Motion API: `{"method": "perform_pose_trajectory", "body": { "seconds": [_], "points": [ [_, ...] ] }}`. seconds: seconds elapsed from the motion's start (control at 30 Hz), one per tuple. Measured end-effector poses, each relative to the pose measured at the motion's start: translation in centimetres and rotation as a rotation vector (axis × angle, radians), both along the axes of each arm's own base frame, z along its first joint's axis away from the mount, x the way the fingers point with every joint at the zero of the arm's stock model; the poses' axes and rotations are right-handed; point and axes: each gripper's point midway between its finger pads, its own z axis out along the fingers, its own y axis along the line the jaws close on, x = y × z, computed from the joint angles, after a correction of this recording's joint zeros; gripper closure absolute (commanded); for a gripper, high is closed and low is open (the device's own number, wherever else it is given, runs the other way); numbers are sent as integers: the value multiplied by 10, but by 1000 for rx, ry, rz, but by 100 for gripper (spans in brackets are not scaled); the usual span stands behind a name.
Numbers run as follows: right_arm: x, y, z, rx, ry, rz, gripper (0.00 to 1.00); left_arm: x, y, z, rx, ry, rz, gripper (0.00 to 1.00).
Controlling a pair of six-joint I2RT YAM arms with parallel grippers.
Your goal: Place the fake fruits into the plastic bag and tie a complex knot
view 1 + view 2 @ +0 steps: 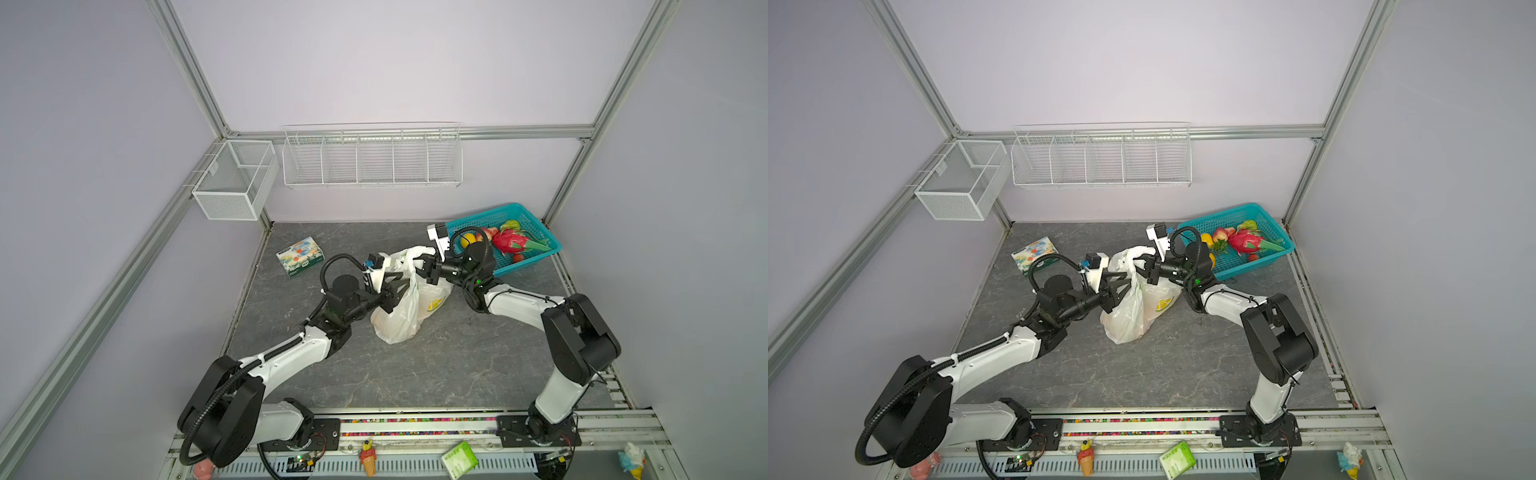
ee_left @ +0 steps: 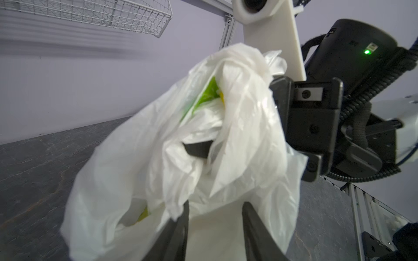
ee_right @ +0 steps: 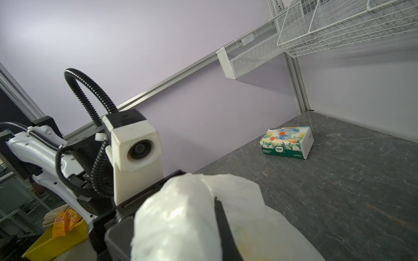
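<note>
The plastic bag (image 1: 399,320) stands on the table's middle, white and crinkly, with a yellow lemon print and an orange tint showing through it. My right gripper (image 1: 420,266) is shut on its bunched handles and holds them up; one finger (image 3: 222,226) shows against the film. My left gripper (image 1: 398,287) is open at the bag's upper left side, its jaws apart with bag film (image 2: 226,135) between them. A pink dragon fruit (image 1: 509,243), a yellow citrus (image 1: 468,239) and other fake fruits lie in the teal basket (image 1: 536,232). No knot shows.
The teal basket sits at the back right, just behind my right wrist. A printed tissue box (image 1: 300,255) lies at the back left. Wire baskets (image 1: 372,158) hang on the back wall. Ice-cream figurines (image 1: 368,457) and a green packet (image 1: 459,457) lie on the front rail.
</note>
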Motion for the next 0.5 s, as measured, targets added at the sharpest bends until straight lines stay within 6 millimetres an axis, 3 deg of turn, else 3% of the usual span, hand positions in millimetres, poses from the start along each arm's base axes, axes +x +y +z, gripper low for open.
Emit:
{"method": "perform_pose_trajectory", "body": {
  "seconds": [0.3,0.5],
  "points": [
    [-6,1,-1,-8,-19,37,93,-11,33,20,45,-80,93,60],
    [-8,1,0,-12,-26,51,93,-8,55,38,51,-130,178,79]
  ]
}}
